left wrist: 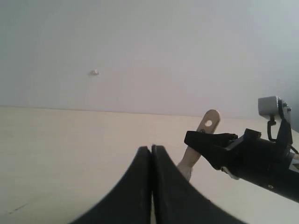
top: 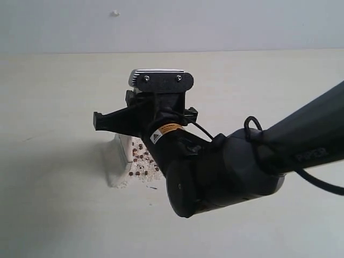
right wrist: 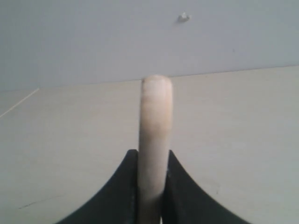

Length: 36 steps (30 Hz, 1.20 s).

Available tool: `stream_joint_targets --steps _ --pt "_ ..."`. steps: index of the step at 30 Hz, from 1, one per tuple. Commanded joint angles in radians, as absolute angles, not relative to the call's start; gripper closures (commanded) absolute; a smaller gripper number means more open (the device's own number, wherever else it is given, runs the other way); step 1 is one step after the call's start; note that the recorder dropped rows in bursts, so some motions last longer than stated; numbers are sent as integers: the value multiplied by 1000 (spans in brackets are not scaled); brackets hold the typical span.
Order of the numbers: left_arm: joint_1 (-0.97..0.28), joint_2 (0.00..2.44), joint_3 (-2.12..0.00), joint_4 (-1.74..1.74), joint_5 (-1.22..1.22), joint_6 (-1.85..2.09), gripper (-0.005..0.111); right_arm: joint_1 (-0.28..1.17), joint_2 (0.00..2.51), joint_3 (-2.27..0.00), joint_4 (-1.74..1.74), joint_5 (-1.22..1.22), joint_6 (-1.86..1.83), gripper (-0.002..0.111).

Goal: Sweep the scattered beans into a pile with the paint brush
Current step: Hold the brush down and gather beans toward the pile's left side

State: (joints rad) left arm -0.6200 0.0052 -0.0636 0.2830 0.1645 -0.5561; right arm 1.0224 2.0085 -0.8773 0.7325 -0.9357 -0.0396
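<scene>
My right gripper [top: 98, 120] [right wrist: 154, 155] is shut on the cream wooden handle of the paint brush [right wrist: 155, 116], which rises upright between its black fingers. In the exterior view the brush's off-white bristles [top: 116, 162] rest on the table below the gripper. Reddish-brown beans [top: 142, 159], mixed with pale crumbs, lie bunched right beside the bristles, partly hidden by the arm. The left wrist view shows my left gripper [left wrist: 151, 148] shut on nothing, some way from the brush handle [left wrist: 206, 127], whose end has a hole. The right gripper [left wrist: 198, 141] clamps that handle lower down.
The pale cream table [top: 54, 97] runs back to a grey-white wall [top: 226, 24] bearing a small white speck [top: 115, 13]. The bulky right arm [top: 252, 161] covers the middle and right of the exterior view. A silver camera [left wrist: 270, 105] sits on its wrist.
</scene>
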Motion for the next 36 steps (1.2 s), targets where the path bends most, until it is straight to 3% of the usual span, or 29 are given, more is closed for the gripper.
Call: stream_joint_targets --steps 1,24,33,36 --pt "-616 0 -58 284 159 -554 107 1023 1988 -877 794 -907 -135 108" --pt "-616 0 -58 284 159 -554 107 1023 1918 -877 683 -881 -128 108" --pt "-616 0 -58 284 159 -554 107 1023 1848 -836 534 -841 -115 108" --pt "-616 0 -58 284 159 -554 107 1023 1817 -756 377 -904 39 108"
